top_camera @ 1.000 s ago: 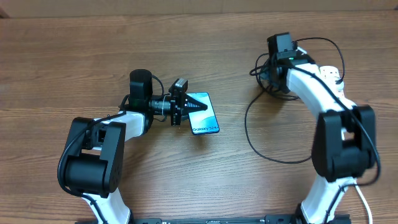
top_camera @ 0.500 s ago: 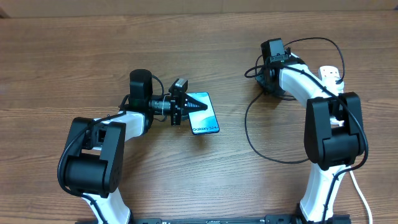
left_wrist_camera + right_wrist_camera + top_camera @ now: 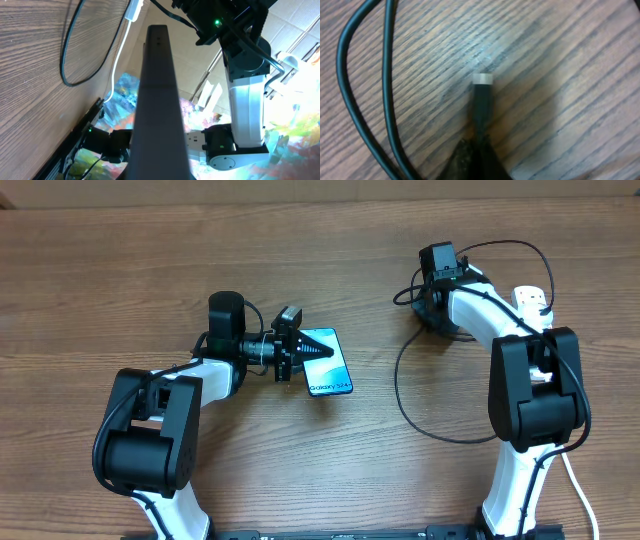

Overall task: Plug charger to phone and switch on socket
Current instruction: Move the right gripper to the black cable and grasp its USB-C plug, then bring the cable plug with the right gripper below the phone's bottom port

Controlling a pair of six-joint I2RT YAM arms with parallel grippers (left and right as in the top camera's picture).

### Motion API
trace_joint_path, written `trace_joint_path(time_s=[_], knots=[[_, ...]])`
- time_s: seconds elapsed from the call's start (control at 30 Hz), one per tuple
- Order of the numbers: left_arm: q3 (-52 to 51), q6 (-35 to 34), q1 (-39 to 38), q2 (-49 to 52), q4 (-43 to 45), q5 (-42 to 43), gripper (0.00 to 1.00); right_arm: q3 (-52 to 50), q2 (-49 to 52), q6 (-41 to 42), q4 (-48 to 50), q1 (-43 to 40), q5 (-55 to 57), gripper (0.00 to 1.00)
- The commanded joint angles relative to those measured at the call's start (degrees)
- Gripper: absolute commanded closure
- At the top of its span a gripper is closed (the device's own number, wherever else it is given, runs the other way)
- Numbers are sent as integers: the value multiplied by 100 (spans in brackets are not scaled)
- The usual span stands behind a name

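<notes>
The phone (image 3: 328, 366) is held with its light blue screen up, above the table's middle. My left gripper (image 3: 322, 352) is shut on its left long side, one finger across the screen. The left wrist view shows the phone's dark edge (image 3: 157, 95) running up the middle. The charger's thin black cable (image 3: 400, 395) loops over the wood at the right. My right gripper (image 3: 429, 307) is down at the cable's upper end. In the right wrist view it (image 3: 480, 159) is shut on the black connector (image 3: 481, 107), whose small pale tip (image 3: 482, 79) points away just above the table. The white socket (image 3: 531, 298) is partly hidden behind the right arm.
Cable strands (image 3: 367, 100) curve along the left of the connector. The socket's white lead (image 3: 580, 492) runs off past the right arm's base. The right arm's base (image 3: 245, 100) and a cable loop (image 3: 82, 55) show beyond the phone in the left wrist view.
My right gripper has closed on the connector, and the right arm has shifted a little to the left. The left arm and the phone have stayed still.
</notes>
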Motion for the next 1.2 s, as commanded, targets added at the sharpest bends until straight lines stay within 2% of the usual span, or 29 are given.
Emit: trace_joint_path(time_s=[0.0, 0.2, 0.3, 0.43, 0.6, 0.67, 0.8, 0.97, 1.07, 1.17], knots=[[149, 149, -15, 9, 44, 129, 96, 105, 131, -57, -90, 4, -79, 96], [149, -203, -15, 9, 44, 85, 96, 111, -330, -192, -321, 4, -184, 96], [149, -208, -2, 9, 46, 92, 96, 111, -1038, -514, -540, 4, -354, 96], [151, -70, -2, 9, 48, 87, 96, 109, -2153, -1377, -1021, 4, -1613, 96], [151, 136, 2, 9, 98, 227, 96, 107, -3200, -1947, -2055, 4, -2330, 96], [166, 133, 17, 9, 533, 232, 96, 79, -3775, -2315, -2640, 15, -2796, 96], [345, 133, 70, 9, 1333, 319, 96, -195, -4535, -2500, -3051, 66, -3217, 96], [721, 136, 153, 9, 1587, 363, 96, -970, -5611, -2498, -3309, 804, -3309, 96], [737, 140, 155, 9, 1587, 295, 96, -1471, -6022, -2490, -3130, 1366, -3305, 96], [737, 341, 155, 9, 1589, 306, 96, -2046, -6371, -2074, -2688, 1941, -3014, 96]])
